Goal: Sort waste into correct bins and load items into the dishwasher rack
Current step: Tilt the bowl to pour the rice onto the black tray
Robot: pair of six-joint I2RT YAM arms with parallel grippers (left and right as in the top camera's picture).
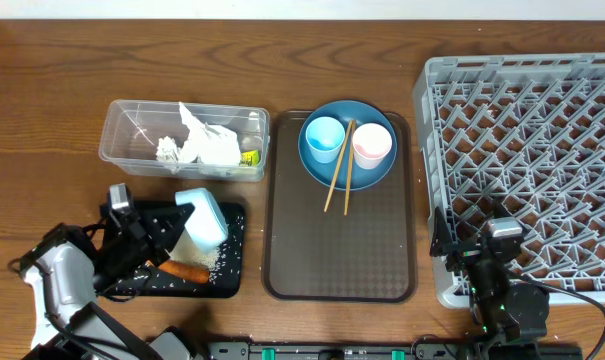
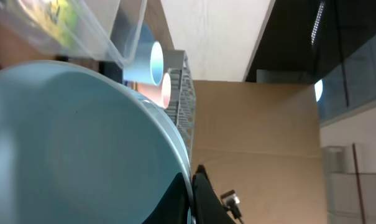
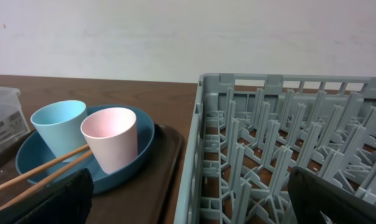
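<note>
Bowl (image 1: 202,218), one (in left jaws), cups (image 1: 324,138), two

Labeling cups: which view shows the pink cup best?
Right wrist: pink cup in full side profile on the plate. Overhead shows only its opening from above; left wrist shows a blurred sliver past the bowl.

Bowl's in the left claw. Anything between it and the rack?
Yes. The brown tray lies between the bowl and the rack, low and flat. The plate with cups and chopsticks sits at its far end. The right arm stands at the rack's near left corner, probably the main obstacle.
</note>
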